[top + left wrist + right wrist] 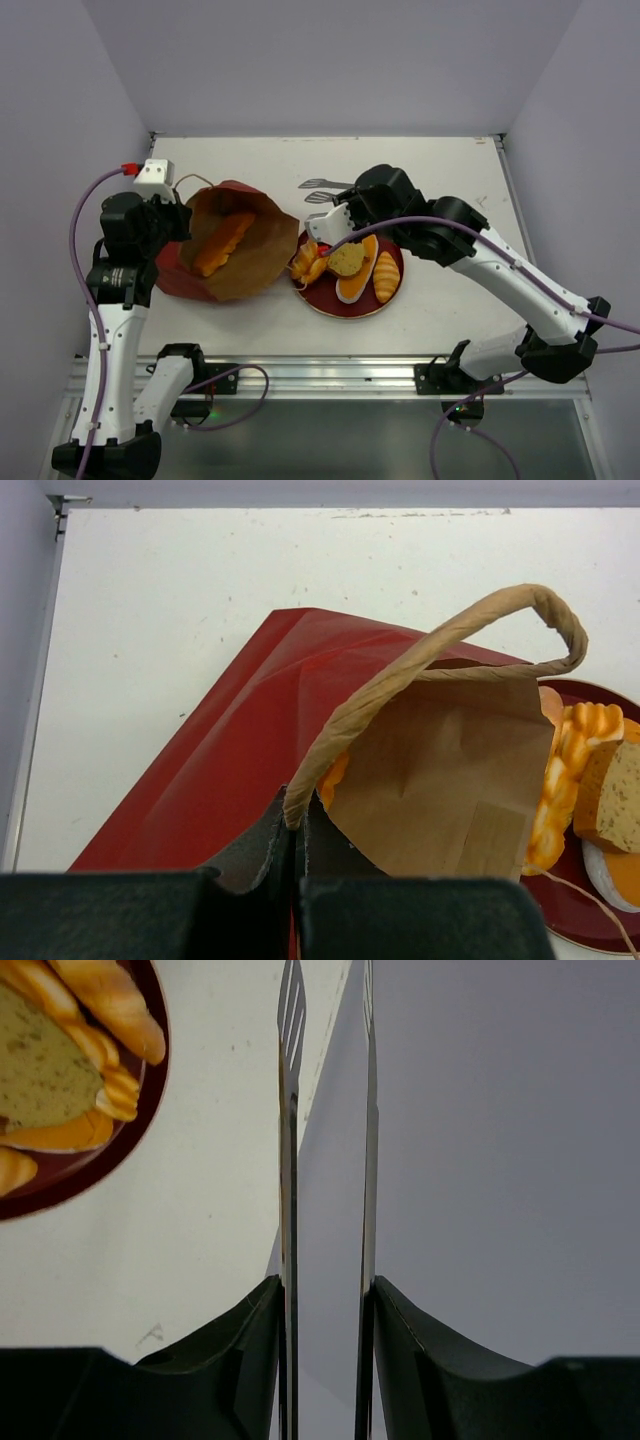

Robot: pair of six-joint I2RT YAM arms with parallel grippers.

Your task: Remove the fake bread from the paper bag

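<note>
The dark-red paper bag [225, 250] lies tilted on the table with its brown mouth open, and one orange loaf [222, 243] is inside. My left gripper [178, 215] is shut on the bag's tan cord handle [420, 660] at the bag's left edge. In the left wrist view the bag [250, 750] fills the middle and my gripper [293, 820] pinches the cord's end. My right gripper [318, 192], with long metal slotted blades, is open and empty above the table just behind the plate. In the right wrist view it [328, 1020] holds nothing.
A round dark-red plate [330, 305] right of the bag holds a twisted stick [308, 263], a round tan slice [346, 260], an orange slab [358, 282] and a ridged loaf [386, 277]. The plate also shows in the left wrist view [560, 910] and the right wrist view [70, 1182]. Walls enclose the table.
</note>
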